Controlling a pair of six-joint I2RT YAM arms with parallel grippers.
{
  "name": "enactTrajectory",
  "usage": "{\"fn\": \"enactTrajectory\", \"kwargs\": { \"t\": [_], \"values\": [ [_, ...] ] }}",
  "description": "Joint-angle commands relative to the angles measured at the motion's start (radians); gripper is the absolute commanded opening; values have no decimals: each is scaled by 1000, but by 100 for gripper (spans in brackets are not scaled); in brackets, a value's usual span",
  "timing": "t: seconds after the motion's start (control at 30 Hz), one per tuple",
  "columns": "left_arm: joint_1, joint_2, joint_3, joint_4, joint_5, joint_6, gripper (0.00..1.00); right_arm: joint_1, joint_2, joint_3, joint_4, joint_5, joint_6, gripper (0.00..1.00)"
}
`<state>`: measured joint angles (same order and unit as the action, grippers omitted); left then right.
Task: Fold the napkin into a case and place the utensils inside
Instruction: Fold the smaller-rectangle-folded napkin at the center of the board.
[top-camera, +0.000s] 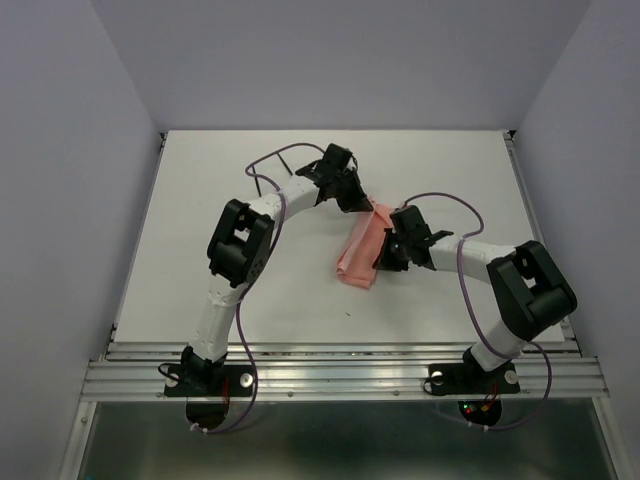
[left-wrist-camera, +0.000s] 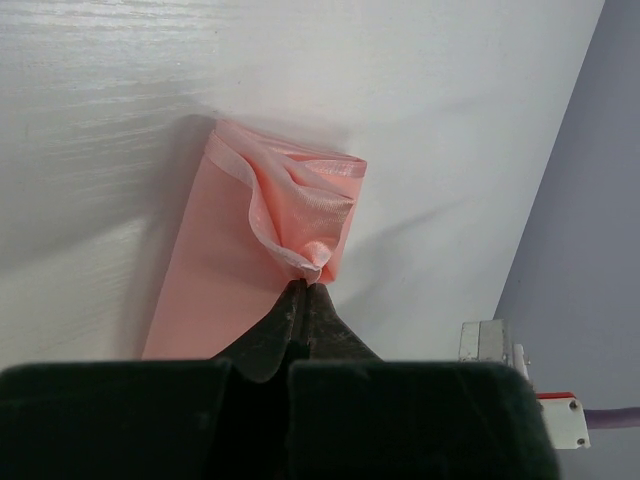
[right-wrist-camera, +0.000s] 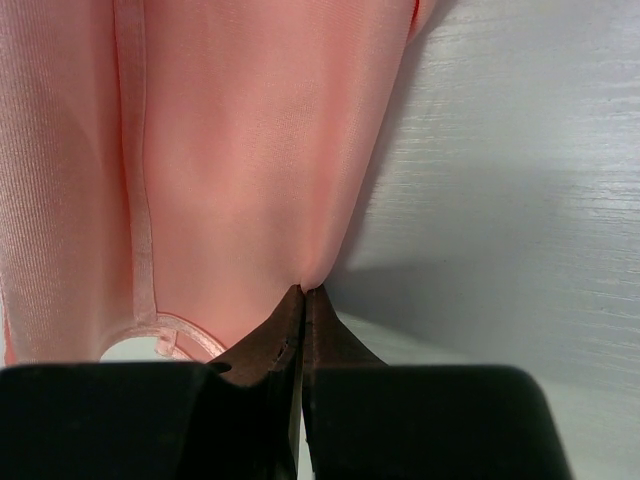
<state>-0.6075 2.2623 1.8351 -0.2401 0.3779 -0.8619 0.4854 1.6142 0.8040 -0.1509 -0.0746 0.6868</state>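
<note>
Both hands, left hand (left-wrist-camera: 303, 292) and right hand (right-wrist-camera: 303, 292), pinch the folded napkin (top-camera: 362, 252) (jaws clamped tight) on the table (top-camera: 200, 200).

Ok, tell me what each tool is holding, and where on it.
The left tool pinches the napkin at a bunched end corner; the right tool pinches a fold at its side edge.
</note>
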Motion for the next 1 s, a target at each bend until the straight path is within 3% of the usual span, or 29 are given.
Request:
{"fn": "enactTrajectory", "kwargs": {
  "t": [0.0,0.97],
  "values": [
    [-9,-14,33,31,19,-29,0,15,24,27,-41,25,-3,1],
    [-46,56,-34,163,15,-170,0,53,56,89,-55,42,3,1]
  ]
}}
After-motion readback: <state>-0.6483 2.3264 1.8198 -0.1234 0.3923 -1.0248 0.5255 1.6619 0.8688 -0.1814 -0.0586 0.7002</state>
